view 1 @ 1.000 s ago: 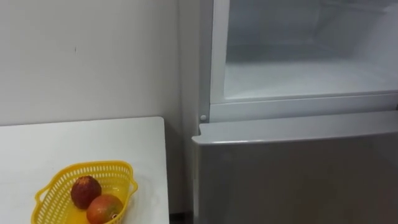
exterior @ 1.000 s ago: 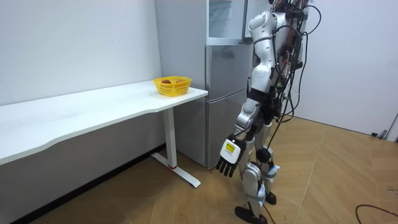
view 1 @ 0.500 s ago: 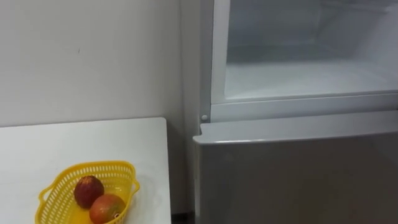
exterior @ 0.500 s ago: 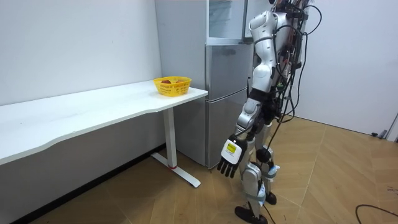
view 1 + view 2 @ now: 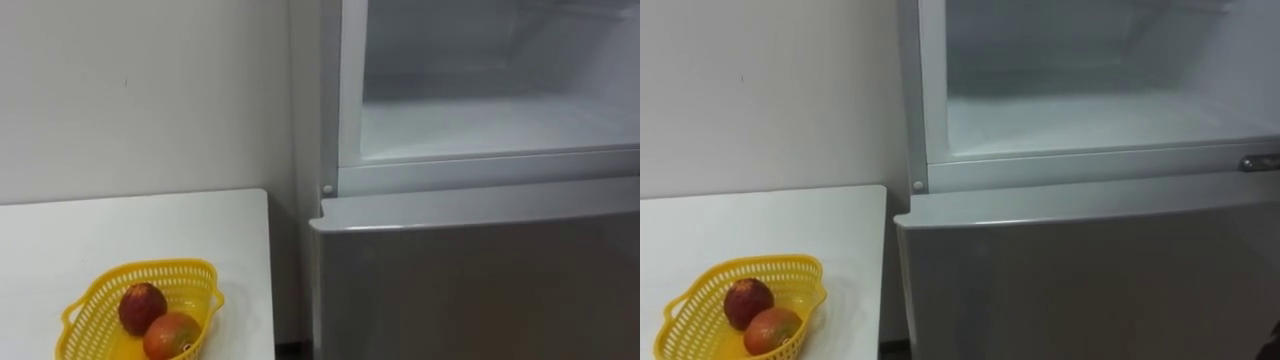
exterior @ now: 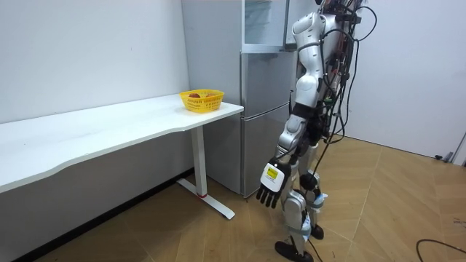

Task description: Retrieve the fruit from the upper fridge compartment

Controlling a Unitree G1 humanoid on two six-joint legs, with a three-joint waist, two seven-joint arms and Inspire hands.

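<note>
The upper fridge compartment (image 5: 490, 120) stands open right in front of me, and its white inside looks bare, with nothing on its floor. Below it the grey lower door (image 5: 480, 290) is closed. To the left, a yellow basket (image 5: 150, 270) on the white table (image 5: 120, 225) holds a red fruit (image 5: 142, 306) and an orange fruit (image 5: 170, 335). In the room view I stand upright facing the fridge (image 6: 262, 109). My left hand (image 6: 269, 185) hangs low beside my leg, fingers relaxed and holding nothing.
The table's right edge ends a short gap from the fridge side. A white wall (image 5: 140, 90) rises behind the table. In the room view the long table (image 6: 109, 131) runs toward the room view's left, with wooden floor (image 6: 378, 211) around me.
The head camera has shifted slightly, so the basket sits a little further right in the picture. My left arm and hand have also moved slightly to the right in the room view.
</note>
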